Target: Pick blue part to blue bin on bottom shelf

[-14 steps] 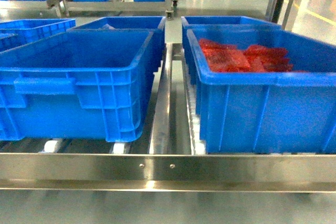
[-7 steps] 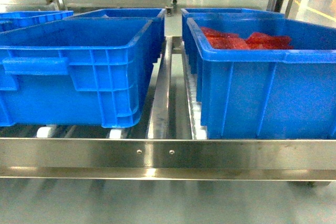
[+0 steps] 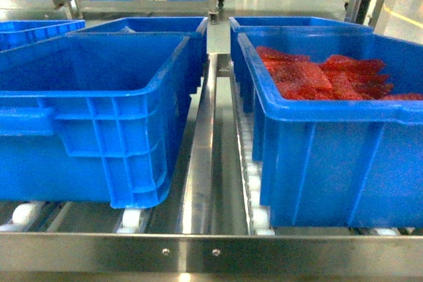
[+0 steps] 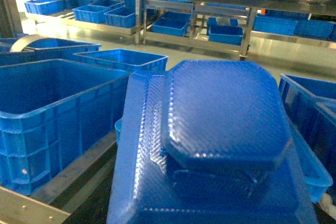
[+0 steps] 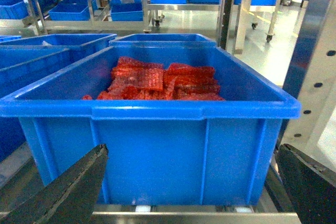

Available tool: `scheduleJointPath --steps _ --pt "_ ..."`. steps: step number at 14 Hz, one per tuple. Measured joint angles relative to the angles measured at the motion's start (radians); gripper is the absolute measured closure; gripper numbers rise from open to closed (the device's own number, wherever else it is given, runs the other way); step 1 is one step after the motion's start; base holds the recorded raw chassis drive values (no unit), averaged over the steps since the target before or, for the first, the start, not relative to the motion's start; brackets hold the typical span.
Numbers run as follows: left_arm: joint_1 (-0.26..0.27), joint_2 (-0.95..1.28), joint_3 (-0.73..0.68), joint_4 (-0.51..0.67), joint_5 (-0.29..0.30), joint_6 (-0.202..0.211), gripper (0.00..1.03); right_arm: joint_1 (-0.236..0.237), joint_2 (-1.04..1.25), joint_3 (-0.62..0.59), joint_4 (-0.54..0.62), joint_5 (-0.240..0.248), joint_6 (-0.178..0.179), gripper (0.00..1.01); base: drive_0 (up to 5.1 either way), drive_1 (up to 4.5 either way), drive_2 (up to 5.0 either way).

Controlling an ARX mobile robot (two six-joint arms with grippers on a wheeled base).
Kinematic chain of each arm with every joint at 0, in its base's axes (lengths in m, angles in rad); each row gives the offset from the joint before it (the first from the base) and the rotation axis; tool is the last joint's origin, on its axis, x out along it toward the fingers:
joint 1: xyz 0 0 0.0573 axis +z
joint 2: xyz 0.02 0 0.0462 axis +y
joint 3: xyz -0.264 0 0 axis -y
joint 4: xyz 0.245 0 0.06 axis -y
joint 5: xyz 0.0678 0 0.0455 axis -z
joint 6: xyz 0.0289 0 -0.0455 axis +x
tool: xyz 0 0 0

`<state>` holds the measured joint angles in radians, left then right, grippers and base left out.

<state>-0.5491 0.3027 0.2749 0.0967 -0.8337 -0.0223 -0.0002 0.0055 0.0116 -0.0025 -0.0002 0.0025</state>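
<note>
I'm carrying the blue part [image 4: 220,145] on my left arm; it fills the left wrist view, sitting right under that camera. My left pincer itself is hidden behind it, so I can't tell its jaw state, though I judge it's gripping the part. Pickup looks done; drop-off isn't.

My right pincer [image 5: 186,192] is hanging wide and empty, just before the right bin [image 5: 152,108], which is holding red mesh packs [image 5: 157,82].

The left bin [image 3: 92,104] ahead of my left pincer is showing nothing inside, likely the target. Both are sitting on the bottom shelf [image 3: 211,252] rollers.
</note>
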Motion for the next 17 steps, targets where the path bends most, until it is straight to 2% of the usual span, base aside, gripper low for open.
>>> scheduleJointPath --steps 17 --pt "0.0 0.003 0.0 0.0 0.0 0.0 0.6 0.0 0.0 0.0 -0.003 0.0 0.0 0.03 0.0 4.07 -4.1"
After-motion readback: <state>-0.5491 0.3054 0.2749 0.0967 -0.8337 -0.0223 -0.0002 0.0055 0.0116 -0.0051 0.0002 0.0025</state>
